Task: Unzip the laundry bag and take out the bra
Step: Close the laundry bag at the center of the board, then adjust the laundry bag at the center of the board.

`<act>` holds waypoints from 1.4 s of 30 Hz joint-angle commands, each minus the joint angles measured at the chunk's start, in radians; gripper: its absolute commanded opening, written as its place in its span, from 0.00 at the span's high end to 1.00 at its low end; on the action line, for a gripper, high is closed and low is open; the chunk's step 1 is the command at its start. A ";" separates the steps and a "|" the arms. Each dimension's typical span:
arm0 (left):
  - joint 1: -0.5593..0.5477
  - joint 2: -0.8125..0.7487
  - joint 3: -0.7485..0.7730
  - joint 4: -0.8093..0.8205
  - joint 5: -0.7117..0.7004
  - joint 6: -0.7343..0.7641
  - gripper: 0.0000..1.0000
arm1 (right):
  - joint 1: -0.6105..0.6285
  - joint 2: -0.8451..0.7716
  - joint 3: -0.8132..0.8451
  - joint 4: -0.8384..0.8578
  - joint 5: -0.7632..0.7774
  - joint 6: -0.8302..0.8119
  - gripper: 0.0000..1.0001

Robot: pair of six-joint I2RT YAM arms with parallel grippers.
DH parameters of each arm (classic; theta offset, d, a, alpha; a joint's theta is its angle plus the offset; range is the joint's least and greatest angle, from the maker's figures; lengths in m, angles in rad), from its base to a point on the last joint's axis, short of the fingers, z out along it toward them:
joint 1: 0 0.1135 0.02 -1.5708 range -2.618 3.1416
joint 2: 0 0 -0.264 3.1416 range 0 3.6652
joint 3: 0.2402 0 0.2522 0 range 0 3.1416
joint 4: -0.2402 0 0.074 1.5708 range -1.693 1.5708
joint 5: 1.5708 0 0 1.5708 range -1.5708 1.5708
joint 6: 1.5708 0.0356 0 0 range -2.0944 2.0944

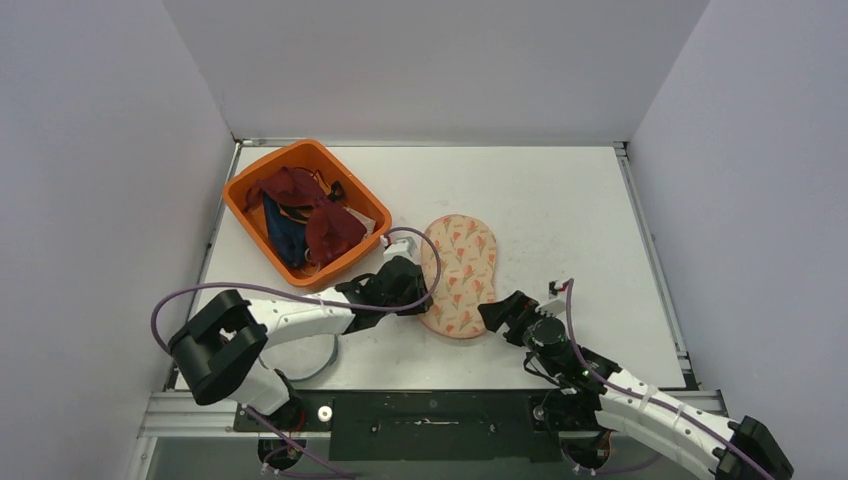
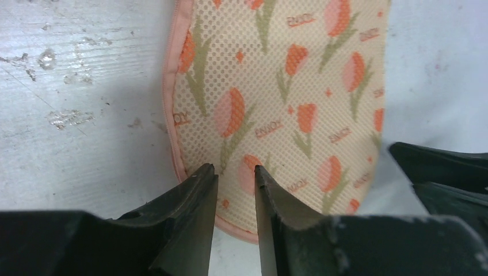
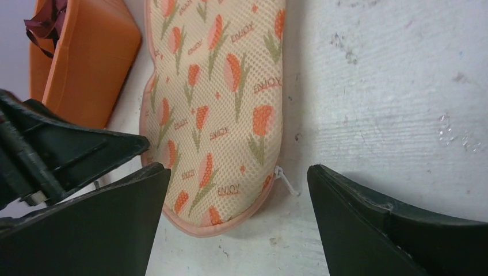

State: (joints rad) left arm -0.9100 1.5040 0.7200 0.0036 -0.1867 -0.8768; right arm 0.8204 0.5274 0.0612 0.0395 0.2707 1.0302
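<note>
My left gripper (image 2: 236, 172) had its fingers drawn to a narrow slit over the near left corner of the laundry bag (image 2: 288, 86). I could not tell whether they nipped the mesh or only rested on it. My right gripper (image 3: 237, 172) stood wide open, holding nothing, astride the bag's near end. The little white zipper pull (image 3: 286, 184) lay just off the bag's right edge, between its fingers.

The bag lay flat on the table (image 1: 560, 200), closed as far as I could see, just beside the orange basket (image 1: 300, 148) of dark red clothes (image 1: 305, 215). The bra, I judged, was inside the bag, hidden.

To do this well, I reckoned, the left should pin that corner firmly. The right should close squarely on the pull, not the mesh, then draw it along the seam, low and steady, so the bag would not drag or bunch.
</note>
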 commanded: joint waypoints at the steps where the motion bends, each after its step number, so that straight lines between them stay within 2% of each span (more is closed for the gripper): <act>1: -0.018 -0.101 0.000 -0.002 0.007 -0.033 0.70 | 0.020 0.093 -0.040 0.246 0.001 0.189 0.06; 9: -0.035 -0.251 0.009 -0.125 -0.002 -0.049 0.60 | 0.084 0.229 -0.037 0.259 0.111 0.386 0.06; 16: -0.049 -0.471 -0.075 -0.190 -0.050 -0.096 0.58 | 0.296 0.303 0.005 0.142 0.311 0.610 0.07; 19: -0.055 -0.567 -0.120 -0.218 -0.073 -0.118 0.57 | 0.353 0.364 0.007 0.170 0.362 0.670 0.07; 23: -0.057 -0.667 -0.147 -0.269 -0.104 -0.127 0.57 | 0.359 0.478 0.003 0.272 0.376 0.694 0.11; 27: -0.056 -0.710 -0.134 -0.345 -0.130 -0.110 0.56 | 0.295 0.538 0.009 0.339 0.350 0.616 0.23; 30: -0.057 -0.733 -0.124 -0.382 -0.144 -0.102 0.55 | 0.182 0.578 -0.015 0.442 0.235 0.545 0.34; 35: -0.057 -0.754 -0.134 -0.379 -0.148 -0.101 0.54 | 0.085 0.656 0.009 0.549 0.105 0.416 0.47; 39: -0.055 -0.747 -0.106 -0.408 -0.167 -0.068 0.54 | -0.029 0.680 0.042 0.545 -0.058 0.247 0.61; 42: -0.054 -0.742 -0.067 -0.441 -0.182 -0.033 0.53 | -0.159 0.672 0.069 0.484 -0.206 0.102 0.66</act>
State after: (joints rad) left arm -0.9615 0.7635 0.5728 -0.3985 -0.3290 -0.9676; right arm 0.7864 1.1980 0.0837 0.5507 0.2726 1.3701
